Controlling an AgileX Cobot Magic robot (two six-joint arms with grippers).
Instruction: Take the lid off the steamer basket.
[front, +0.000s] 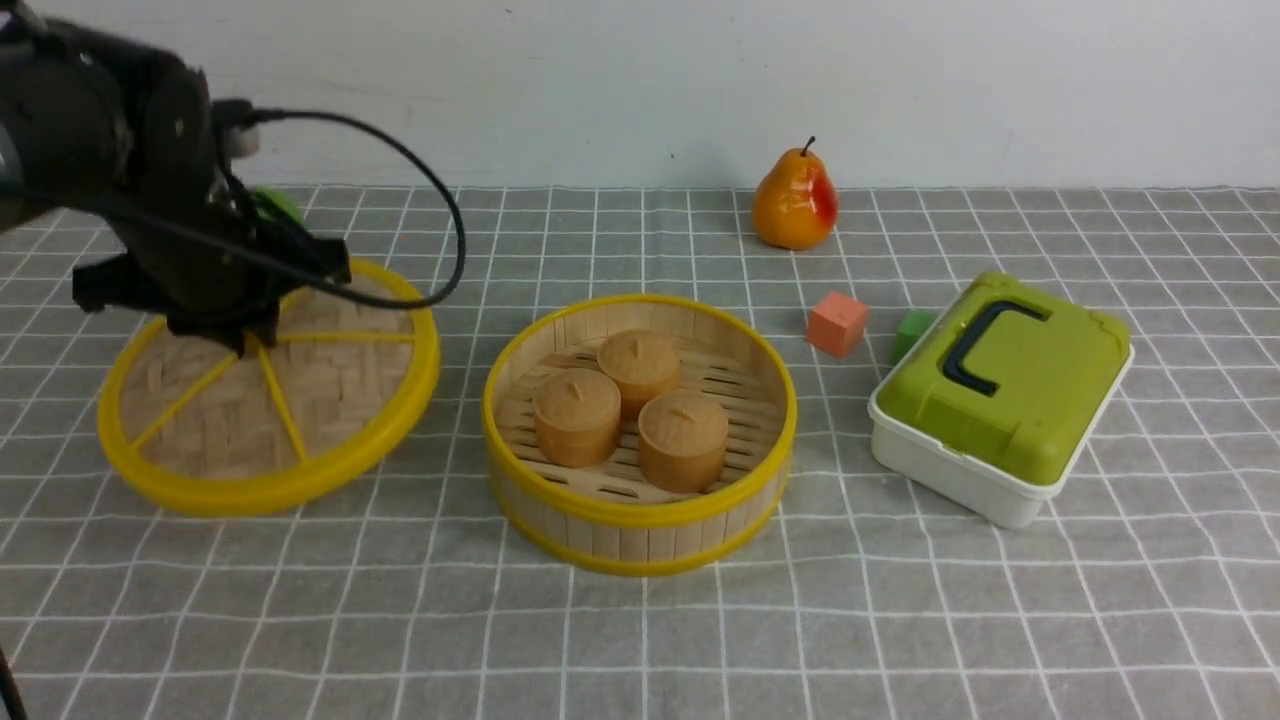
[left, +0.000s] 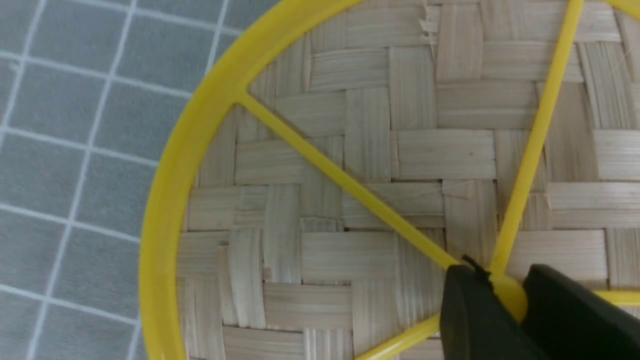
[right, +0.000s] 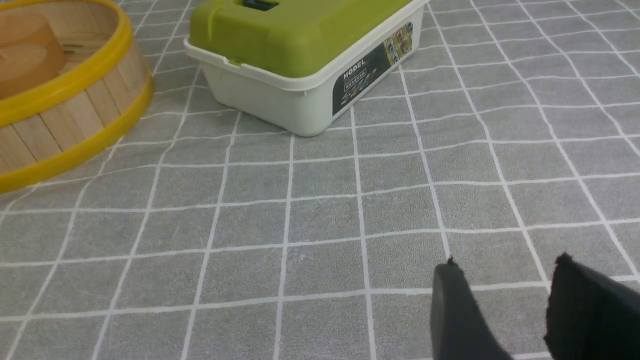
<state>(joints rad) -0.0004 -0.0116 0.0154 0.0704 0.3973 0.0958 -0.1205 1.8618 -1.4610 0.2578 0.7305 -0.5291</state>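
The lid (front: 300, 400), a woven bamboo disc with a yellow rim and spokes, is off the steamer basket (front: 640, 520) and to its left, tilted, with its near edge low by the cloth. My left gripper (front: 245, 340) is shut on the lid's yellow centre knob (left: 507, 295). In the left wrist view the left gripper (left: 502, 280) has its two black fingers pressing the knob from both sides over the lid (left: 370, 150). The basket stands uncovered mid-table, and its wall (right: 75, 115) shows in the right wrist view. My right gripper (right: 505, 265) hangs open over bare cloth.
Three brown bun-shaped pieces (front: 640, 370) sit inside the basket. A white box with a green lid (front: 1000, 400) stands to its right. Behind are an orange-red cube (front: 837, 323), a green cube (front: 912, 330) and a pear (front: 795, 200). A grey checked cloth covers the table.
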